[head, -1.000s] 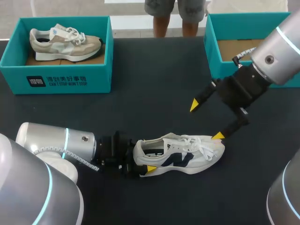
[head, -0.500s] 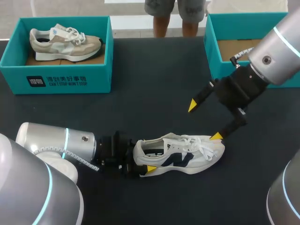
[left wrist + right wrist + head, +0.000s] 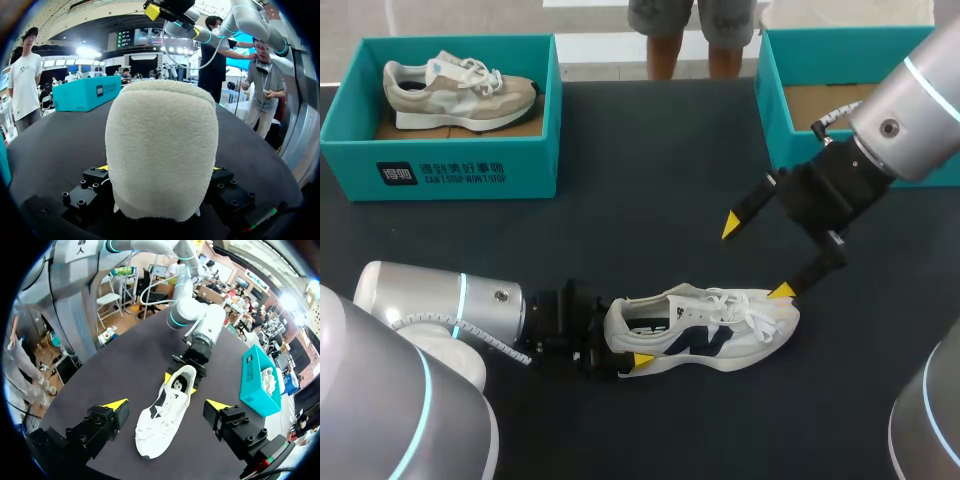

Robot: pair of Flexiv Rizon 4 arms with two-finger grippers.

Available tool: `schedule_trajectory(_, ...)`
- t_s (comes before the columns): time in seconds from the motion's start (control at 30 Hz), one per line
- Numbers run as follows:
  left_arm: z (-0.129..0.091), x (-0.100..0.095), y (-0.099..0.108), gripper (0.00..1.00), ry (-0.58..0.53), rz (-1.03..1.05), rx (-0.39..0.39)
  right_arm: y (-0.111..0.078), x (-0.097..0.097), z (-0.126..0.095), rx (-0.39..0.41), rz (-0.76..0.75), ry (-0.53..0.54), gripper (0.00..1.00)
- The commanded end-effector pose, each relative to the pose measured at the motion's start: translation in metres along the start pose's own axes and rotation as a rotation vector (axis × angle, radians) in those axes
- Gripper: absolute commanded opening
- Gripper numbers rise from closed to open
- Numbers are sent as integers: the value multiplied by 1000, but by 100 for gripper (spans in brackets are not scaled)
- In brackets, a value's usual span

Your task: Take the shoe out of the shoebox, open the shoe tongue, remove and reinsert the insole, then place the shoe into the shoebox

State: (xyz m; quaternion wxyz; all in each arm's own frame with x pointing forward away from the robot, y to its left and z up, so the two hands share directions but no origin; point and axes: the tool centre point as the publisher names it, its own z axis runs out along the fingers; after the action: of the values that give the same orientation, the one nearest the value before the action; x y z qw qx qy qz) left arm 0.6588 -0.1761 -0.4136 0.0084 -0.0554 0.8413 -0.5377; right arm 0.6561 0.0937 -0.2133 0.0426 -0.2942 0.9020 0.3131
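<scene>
Shoe [image 3: 705, 328], white with a dark side mark, lies on its sole on the dark bench [image 3: 650, 190], out of its shoebox [image 3: 775, 120], toe toward the robot's right. Head view: the left claw [image 3: 625, 335] is closed on the heel, with one yellow tip showing on the near side and the far finger hidden behind the heel. The right claw [image 3: 757, 257] is spread wide and empty. One tip hangs above the bench and the other is well above the toe, not touching it. A second teal box [image 3: 440, 165] at the far left holds a beige shoe [image 3: 460, 90], well apart.

Left wrist view: the padded heel of the shoe [image 3: 162, 150] sits between this arm's fingers, pressed from both sides. The right claw [image 3: 174, 21] shows beyond it, high up.

Right wrist view: own claw [image 3: 166, 405] gapes over the forefoot and laces [image 3: 167, 402], gripping nothing. The left claw [image 3: 181, 382] pinches the heel at the far end.

Judgement: take-out step looks done and tongue opening is still to come, with the insole not yet started. Next move calls for the right claw to narrow, come down at the collar end of the laces, catch the tongue edge alone and draw it up toward the toe while the left claw anchors the heel
</scene>
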Motion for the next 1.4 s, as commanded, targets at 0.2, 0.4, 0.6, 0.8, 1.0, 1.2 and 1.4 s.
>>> schedule_trajectory(0.2, -1, 1, 4, 0, 0, -1, -4, 0, 0, 1, 3, 1, -1, 100)
schedule_trajectory(0.4, -1, 1, 4, 0, 0, -1, -4, 0, 0, 1, 3, 1, -1, 100)
schedule_trajectory(0.6, -1, 1, 4, 0, 0, -1, -4, 0, 0, 1, 3, 1, -1, 100)
schedule_trajectory(0.8, -1, 1, 4, 0, 0, -1, -4, 2, -2, 4, -4, -22, 10, 100)
schedule_trajectory(1.0, -1, 1, 4, 0, 0, -1, -4, 6, -16, 15, -11, -286, 116, 100)
schedule_trajectory(1.2, -1, 1, 4, 0, 0, -1, -4, 2, -14, 19, 189, -493, 226, 100)
schedule_trajectory(1.4, -1, 1, 4, 0, 0, -1, -4, 2, -14, 19, 189, -493, 226, 100)
